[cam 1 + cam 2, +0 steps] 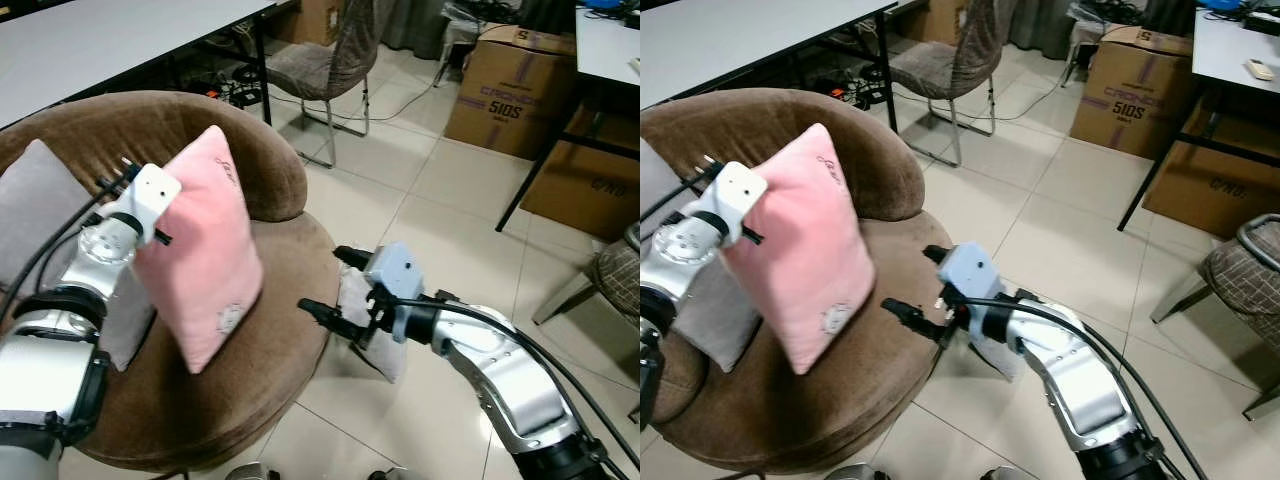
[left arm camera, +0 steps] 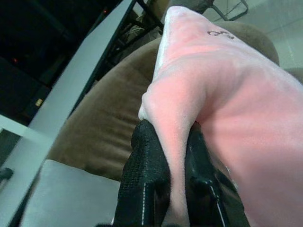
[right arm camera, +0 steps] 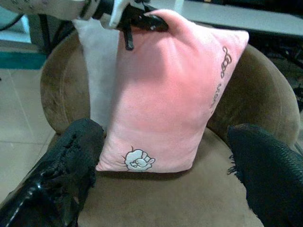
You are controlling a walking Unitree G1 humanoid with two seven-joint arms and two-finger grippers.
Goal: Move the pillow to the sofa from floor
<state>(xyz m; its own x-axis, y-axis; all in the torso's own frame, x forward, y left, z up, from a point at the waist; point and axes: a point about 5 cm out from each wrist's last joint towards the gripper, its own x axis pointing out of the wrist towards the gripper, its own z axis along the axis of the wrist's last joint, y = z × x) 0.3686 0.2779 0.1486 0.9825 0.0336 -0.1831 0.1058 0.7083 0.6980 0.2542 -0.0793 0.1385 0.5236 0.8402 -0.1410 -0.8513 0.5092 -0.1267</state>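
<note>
A pink pillow [image 1: 205, 250] stands tilted on the seat of the round brown sofa [image 1: 270, 350], its lower edge down at the cushion. My left gripper [image 2: 165, 137] is shut on the pillow's upper edge, pinching the fabric between both black fingers [image 2: 144, 165]. My right gripper [image 1: 325, 285] is open at the sofa's front rim, pointing at the pink pillow [image 3: 165, 94] with nothing between its fingers [image 3: 71, 161]. Under the right arm, a pale grey pillow [image 1: 375, 345] lies on the tiled floor against the sofa.
A grey cushion [image 1: 40, 200] leans on the sofa's left side behind the left arm. A white table [image 1: 100, 40] and a metal-legged chair [image 1: 320, 60] stand behind the sofa. Cardboard boxes [image 1: 510, 95], a black table leg [image 1: 540, 170] and another chair [image 1: 615, 275] are on the right.
</note>
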